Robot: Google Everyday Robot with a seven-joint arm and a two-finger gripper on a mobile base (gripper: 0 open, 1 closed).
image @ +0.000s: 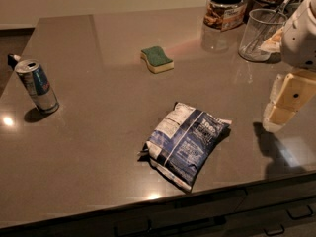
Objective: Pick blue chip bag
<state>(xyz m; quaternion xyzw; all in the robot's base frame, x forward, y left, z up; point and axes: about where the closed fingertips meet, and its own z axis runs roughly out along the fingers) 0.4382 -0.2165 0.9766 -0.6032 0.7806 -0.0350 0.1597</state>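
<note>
Camera view: one blue chip bag (186, 143), one can (37, 86), gripper (279, 113) right.

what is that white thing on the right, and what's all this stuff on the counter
That white part is the robot's gripper, the grasping hand on its one arm. It hangs over the right side of the dark countertop, right of the blue chip bag, touching nothing. The single camera looks down on the counter. Also there: a drink can at left, a green sponge farther back, and a jar and a clear cup holding a whisk at the rear.
</note>
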